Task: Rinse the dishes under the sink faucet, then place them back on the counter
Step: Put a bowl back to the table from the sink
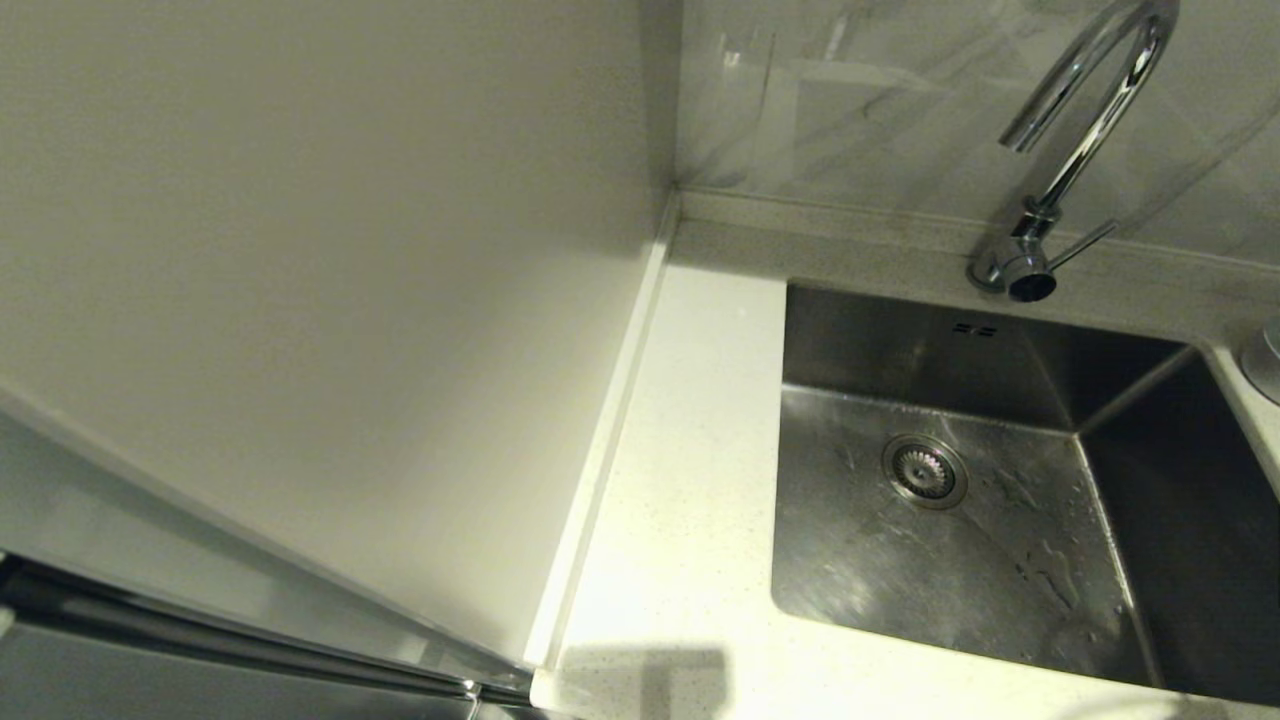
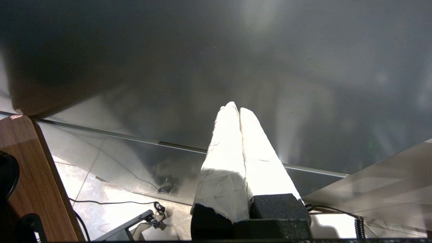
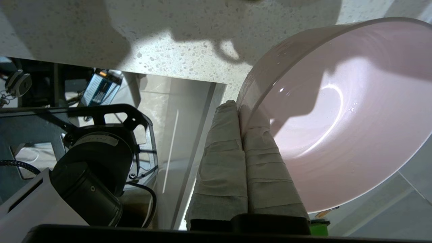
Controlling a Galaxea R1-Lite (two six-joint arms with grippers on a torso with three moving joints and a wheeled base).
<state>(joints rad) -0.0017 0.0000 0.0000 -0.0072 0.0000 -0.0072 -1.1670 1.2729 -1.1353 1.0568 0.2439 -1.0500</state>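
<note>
Head view: a steel sink [image 1: 1000,520] set in the white counter [image 1: 680,480], chrome faucet [image 1: 1070,150] behind it.

Left wrist view: the left gripper [image 2: 239,109] hangs parked, fingers pressed together, holding nothing.

Right wrist view: the right gripper [image 3: 239,107] pinches the pink bowl [image 3: 341,114] by its rim, near the counter edge.

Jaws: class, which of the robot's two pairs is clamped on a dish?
The right gripper: its jaws pinch the pink bowl's rim. The left gripper is shut on nothing.

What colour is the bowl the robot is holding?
Pale pink. The bowl shows best in the right wrist view, pinched at its rim by the right gripper.
</note>
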